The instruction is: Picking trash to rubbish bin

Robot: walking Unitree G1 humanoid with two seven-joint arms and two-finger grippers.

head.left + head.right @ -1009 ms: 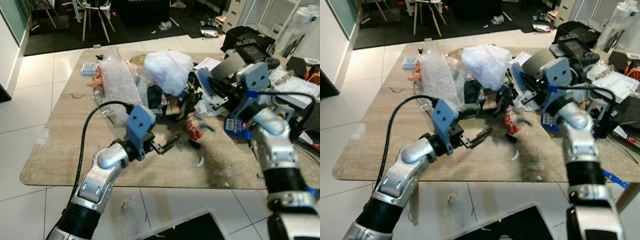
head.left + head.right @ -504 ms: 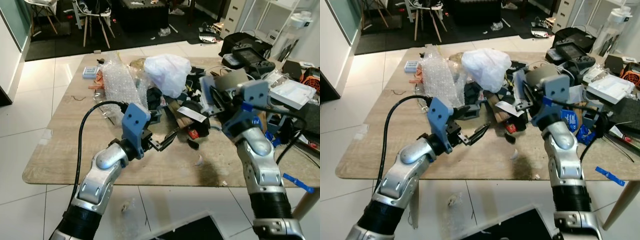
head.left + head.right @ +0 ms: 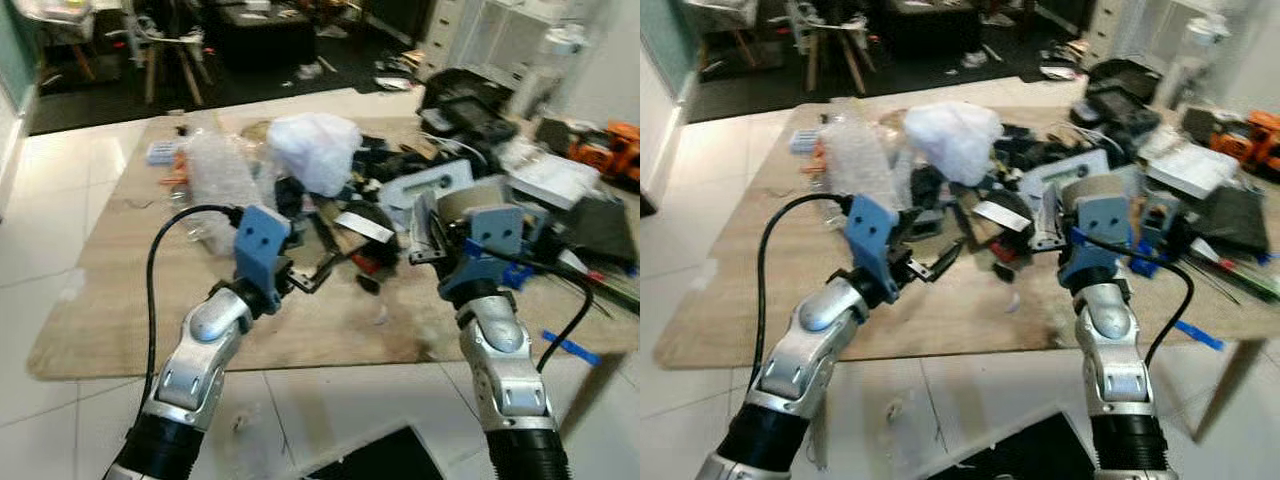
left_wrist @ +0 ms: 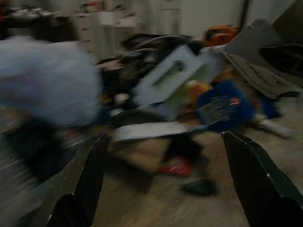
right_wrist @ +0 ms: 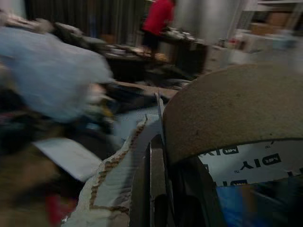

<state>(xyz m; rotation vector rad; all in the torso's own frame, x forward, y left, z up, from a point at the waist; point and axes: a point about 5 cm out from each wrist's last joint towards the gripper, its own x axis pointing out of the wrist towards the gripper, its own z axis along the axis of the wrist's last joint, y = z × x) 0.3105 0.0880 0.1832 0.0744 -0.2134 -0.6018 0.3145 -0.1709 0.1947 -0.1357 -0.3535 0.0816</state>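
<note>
A heap of trash covers the middle of the wooden table (image 3: 120,300): a white plastic bag (image 3: 310,150), bubble wrap (image 3: 220,175), a red wrapper (image 3: 365,265) and a small white scrap (image 3: 380,318). My right gripper (image 3: 440,235) is shut on a brown cardboard roll (image 3: 470,200) with a white printed label. It holds the roll above the table's front right part. The roll (image 5: 227,109) looms close in the right wrist view. My left gripper (image 3: 322,275) hovers open over the front of the table, short of the heap, with nothing between its fingers (image 4: 90,179).
A black bin (image 3: 370,460) sits on the white tiled floor below the table's front edge. Boxes, a blue packet (image 4: 218,106), cables and black bags crowd the table's right side. Chairs stand on the dark floor beyond the table.
My right arm has drawn the cardboard roll from the back right of the table toward the front. The camera has shifted and blurred. The left gripper stays open in about the same place.
</note>
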